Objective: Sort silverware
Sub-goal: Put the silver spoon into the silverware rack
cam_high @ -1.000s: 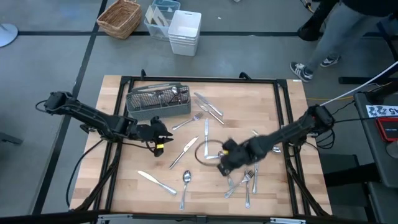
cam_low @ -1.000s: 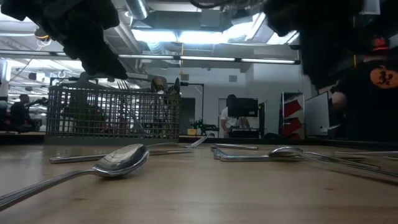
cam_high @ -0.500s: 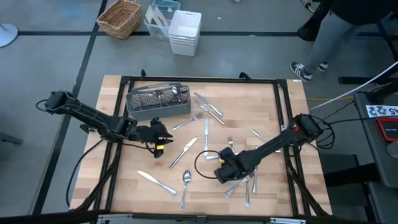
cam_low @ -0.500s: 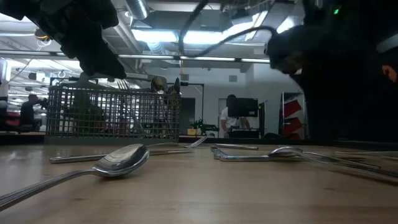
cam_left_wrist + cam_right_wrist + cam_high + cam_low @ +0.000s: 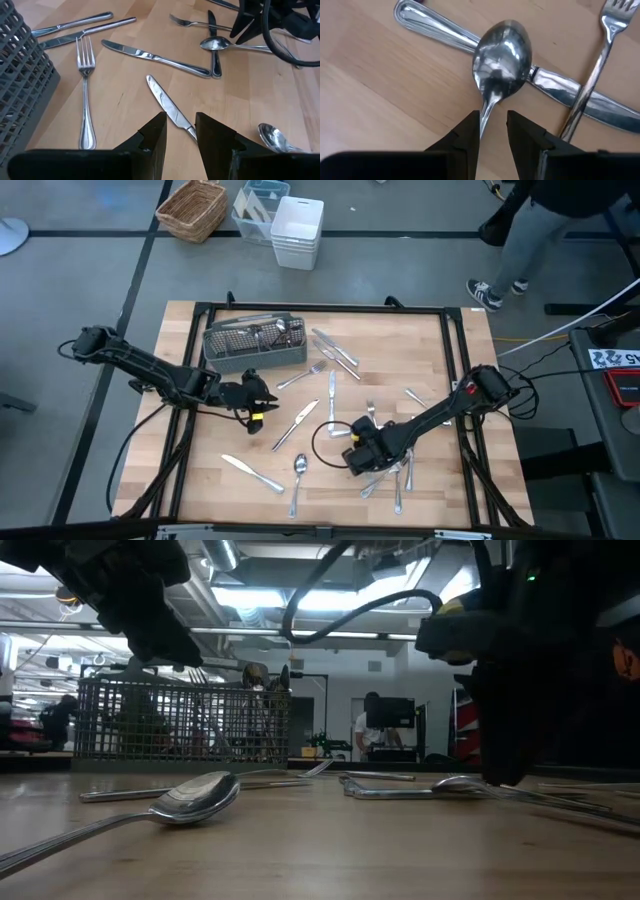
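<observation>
High view: right gripper [image 5: 362, 461] low over scattered shiny steel silverware [image 5: 330, 395] on the wooden table [image 5: 430, 340]; left gripper [image 5: 256, 394] waits beside the grey wire-mesh caddy [image 5: 254, 344].

Right wrist view: fingers slightly apart, straddling a polished spoon's [image 5: 501, 60] thin neck, likely for pickup.

Left wrist view: fingers apart, empty, above a smooth knife [image 5: 170, 106].

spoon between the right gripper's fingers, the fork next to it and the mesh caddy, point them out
spoon [image 5: 501, 52], right wrist view, on the middle of its bowl
fork [image 5: 594, 75], right wrist view, on its neck below the tines
mesh caddy [image 5: 252, 341], high view, on its wire side wall
</observation>
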